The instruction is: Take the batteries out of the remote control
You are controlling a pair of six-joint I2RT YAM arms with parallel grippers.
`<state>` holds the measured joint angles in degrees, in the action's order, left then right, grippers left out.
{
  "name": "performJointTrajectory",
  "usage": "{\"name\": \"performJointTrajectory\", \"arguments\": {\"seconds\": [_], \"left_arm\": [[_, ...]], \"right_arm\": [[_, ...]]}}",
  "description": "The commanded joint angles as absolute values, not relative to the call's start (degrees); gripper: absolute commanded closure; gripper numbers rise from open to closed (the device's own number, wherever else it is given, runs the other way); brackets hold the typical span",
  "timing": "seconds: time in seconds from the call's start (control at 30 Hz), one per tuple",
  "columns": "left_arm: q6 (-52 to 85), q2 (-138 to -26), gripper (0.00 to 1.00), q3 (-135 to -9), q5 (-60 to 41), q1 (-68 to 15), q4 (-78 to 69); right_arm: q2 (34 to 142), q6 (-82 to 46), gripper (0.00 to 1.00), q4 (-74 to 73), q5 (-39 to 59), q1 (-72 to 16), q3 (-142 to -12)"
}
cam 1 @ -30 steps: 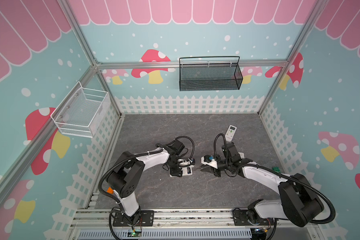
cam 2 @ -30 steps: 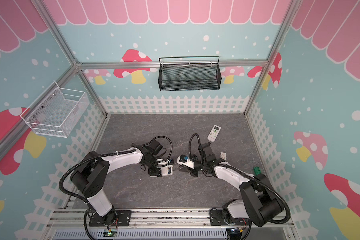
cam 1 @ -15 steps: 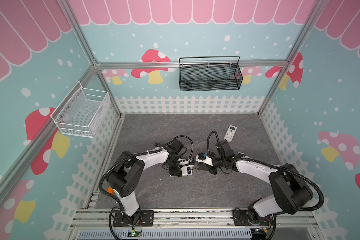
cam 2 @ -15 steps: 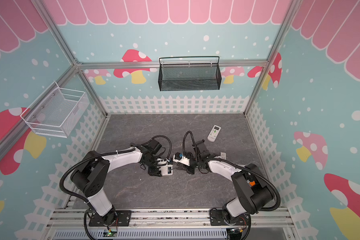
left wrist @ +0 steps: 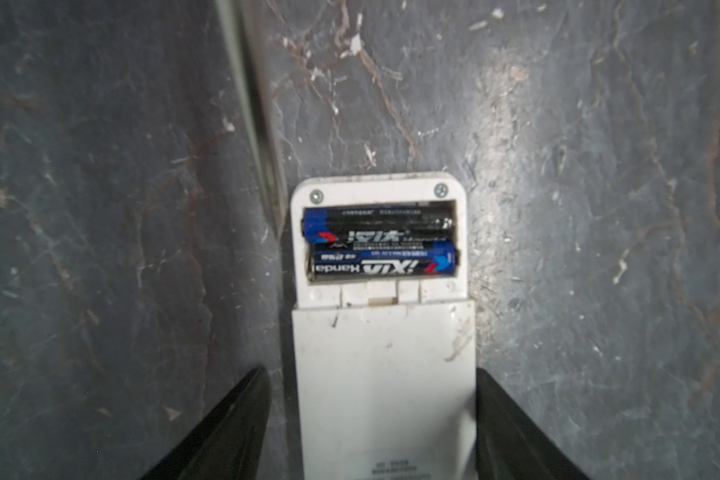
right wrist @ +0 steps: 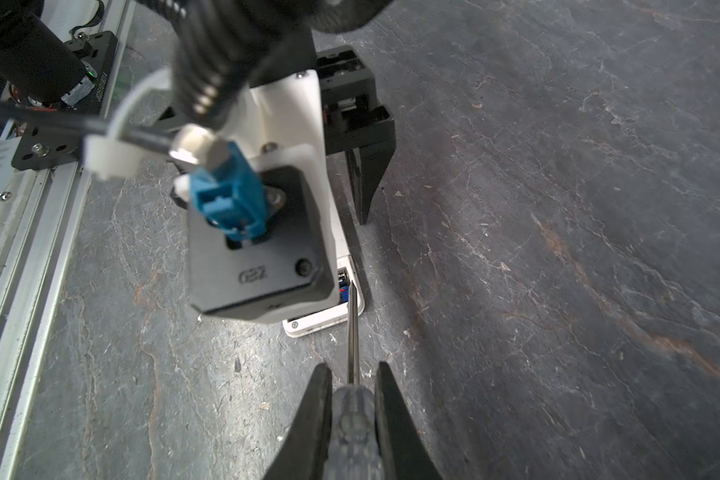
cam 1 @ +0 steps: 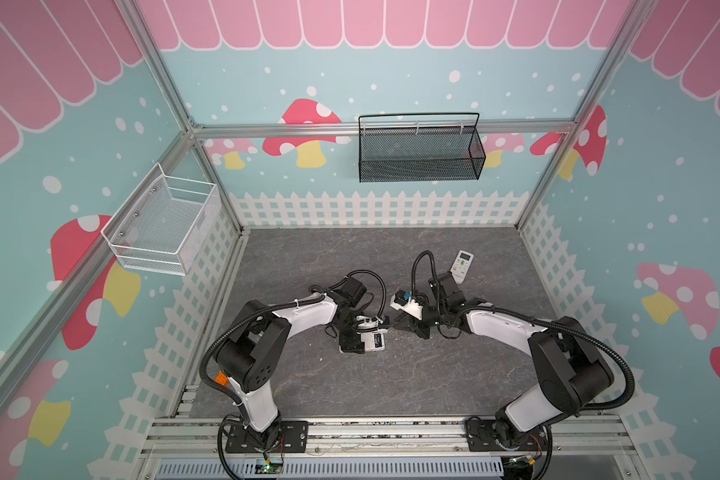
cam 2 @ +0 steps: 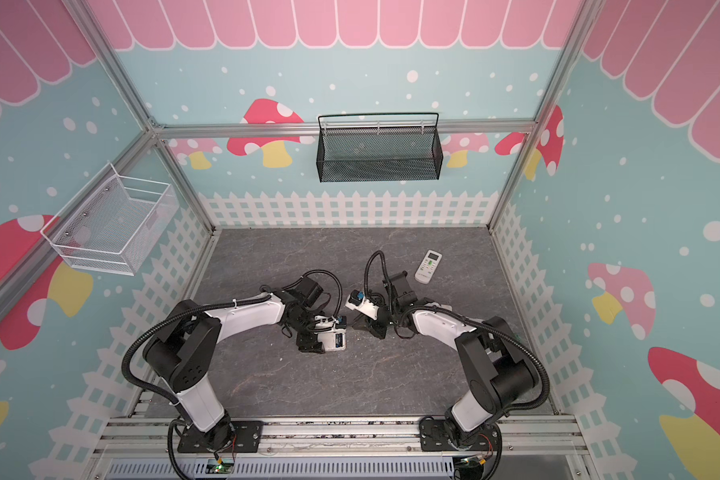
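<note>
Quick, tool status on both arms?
The left tool is open, astride the remote.
The right tool is closed on the screwdriver.

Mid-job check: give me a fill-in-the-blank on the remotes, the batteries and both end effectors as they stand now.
The open compartment of the remote holds ___ batteries.
The right end effector grips a ___ by its handle.
The left end effector straddles that remote with jaws ___.
A second remote lies face ___ on the table.
Missing words: two; screwdriver; open; up.
</note>
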<state>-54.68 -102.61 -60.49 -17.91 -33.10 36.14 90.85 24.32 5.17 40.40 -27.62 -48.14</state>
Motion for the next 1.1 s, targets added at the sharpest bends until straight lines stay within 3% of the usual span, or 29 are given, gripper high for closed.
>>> {"name": "performJointTrajectory", "arguments": {"seconds": [0.0, 0.27, 0.63, 1.07], "left_arm": [[-56.14, -105.64, 0.26, -59.86, -17.92, -32.71, 37.61], [-55.72, -106.08, 0.47, -60.04, -17.67, -32.75, 37.62], [-55.44, -105.91, 0.54, -59.79, -17.37, -32.76, 37.22], [-55.0, -106.08, 0.54, -59.79, -17.14, -32.78, 36.91]], "right_arm": [[91.16, 25.71, 1.0, 6.61, 43.57, -27.66, -48.71], [89.58, 29.44, 1.0, 7.55, 45.27, -29.55, -46.09], [89.77, 29.1, 1.0, 8.04, 42.24, -31.19, -45.57], [89.63, 28.49, 1.0, 8.91, 41.89, -31.65, -44.8]]}}
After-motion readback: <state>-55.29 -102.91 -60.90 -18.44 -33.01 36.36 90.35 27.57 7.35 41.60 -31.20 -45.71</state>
